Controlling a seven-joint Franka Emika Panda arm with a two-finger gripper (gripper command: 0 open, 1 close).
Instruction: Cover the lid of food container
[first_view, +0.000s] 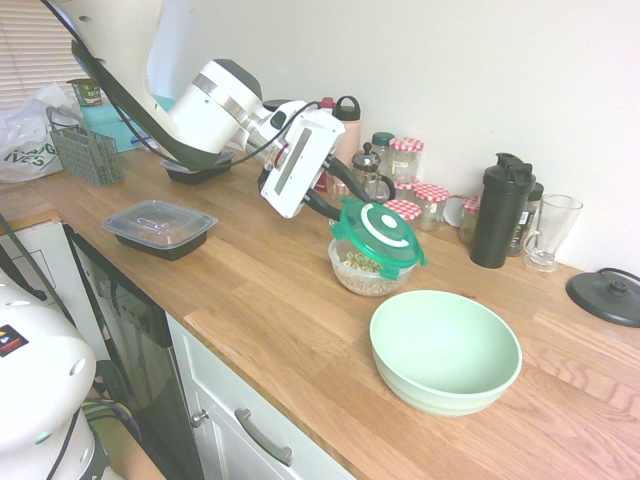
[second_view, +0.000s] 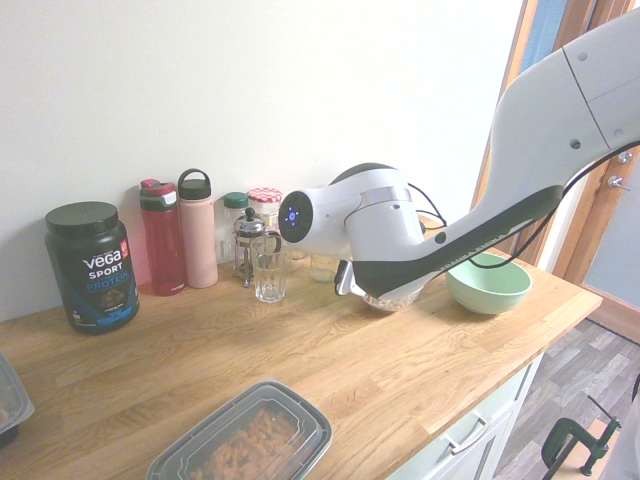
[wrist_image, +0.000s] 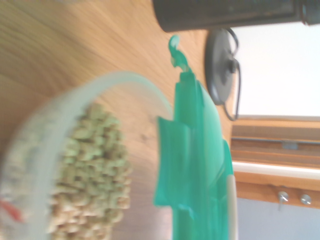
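Observation:
The round green lid (first_view: 380, 232) with its white ring lies on top of the food container (first_view: 362, 272), slightly tilted. The container is a small clear tub with cereal rings inside, standing on the wooden counter. My gripper (first_view: 330, 210) reaches down from the left and sits right at the lid's left rim. In the second exterior view the arm hides most of the container (second_view: 392, 297). The wrist view shows the lid (wrist_image: 197, 165) edge-on beside the cereal in the container (wrist_image: 75, 165).
A large pale green bowl (first_view: 445, 350) stands just right of the container. Behind it are red-capped jars (first_view: 405, 155), a French press (first_view: 368, 175), a black shaker (first_view: 500, 210) and a glass (first_view: 550, 232). A black tray (first_view: 160, 228) sits to the left.

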